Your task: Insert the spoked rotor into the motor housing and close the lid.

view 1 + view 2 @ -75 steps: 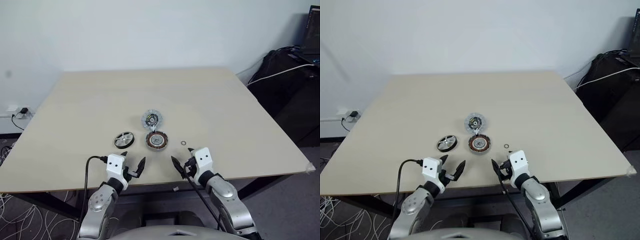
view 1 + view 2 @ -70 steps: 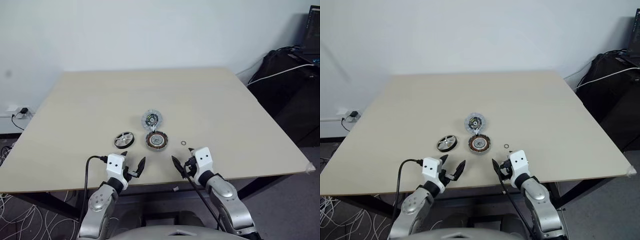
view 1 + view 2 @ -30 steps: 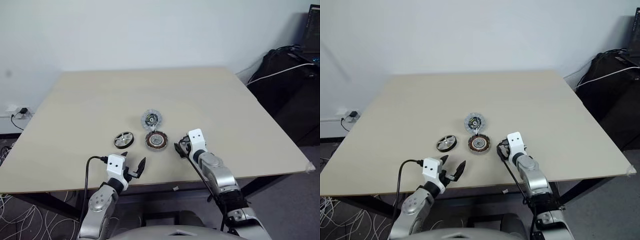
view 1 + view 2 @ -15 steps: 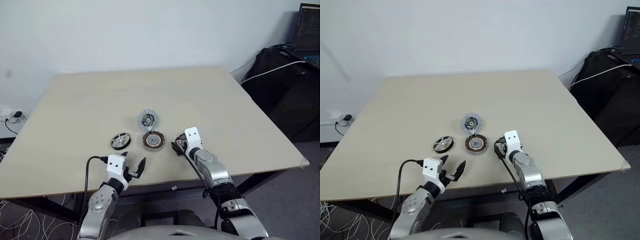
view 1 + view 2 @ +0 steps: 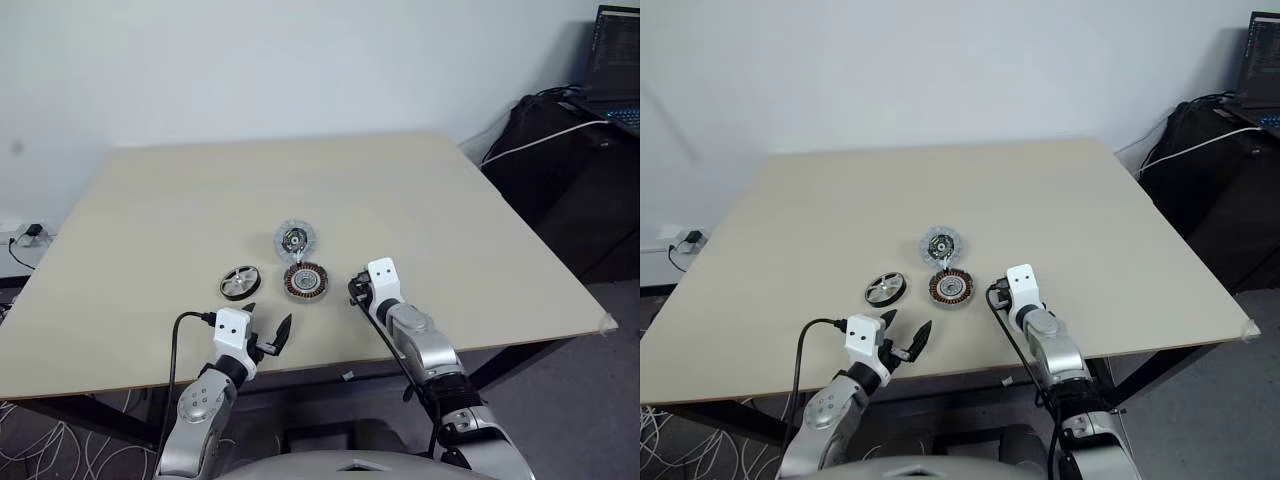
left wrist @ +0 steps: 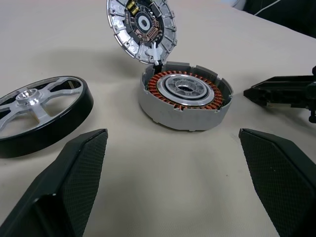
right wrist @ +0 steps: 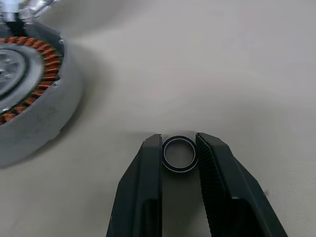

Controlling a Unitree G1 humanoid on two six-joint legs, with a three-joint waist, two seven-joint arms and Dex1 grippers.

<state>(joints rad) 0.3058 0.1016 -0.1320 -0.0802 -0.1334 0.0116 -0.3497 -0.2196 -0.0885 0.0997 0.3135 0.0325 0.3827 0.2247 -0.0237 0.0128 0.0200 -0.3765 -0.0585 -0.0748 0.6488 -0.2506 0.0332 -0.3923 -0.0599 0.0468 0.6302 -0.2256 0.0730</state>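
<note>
Pinching a tiny loose ring (image 7: 178, 154) between its two fingertips, the right gripper (image 7: 178, 148) sits low on the table (image 5: 150, 200), its black fingers closed against the ring's outer edge on both sides. Just beside it, toward the robot's left, stands the motor housing (image 6: 184, 100), a grey-walled cup with copper windings ringed round a pale hub; its lid (image 6: 142, 27) stands propped up on edge at the housing's far side, ribbed face and dark centre toward the robot. The spoked rotor (image 6: 40, 112) lies flat on the table beyond the housing from the right gripper, and just ahead of the left gripper (image 5: 263, 328), whose fingers are spread wide with nothing between them. The rotor looks rigid and fairly heavy for its size, metal spokes inside a smooth dark rim that could prove slippery; I would judge the surest hold to be across the rim's outer edge, or on one spoke, keeping it level so it drops squarely over the windings. The windings look delicate, so a tilted entry risks scraping them. The lid seems light and stiff and should tip down easily.
</note>
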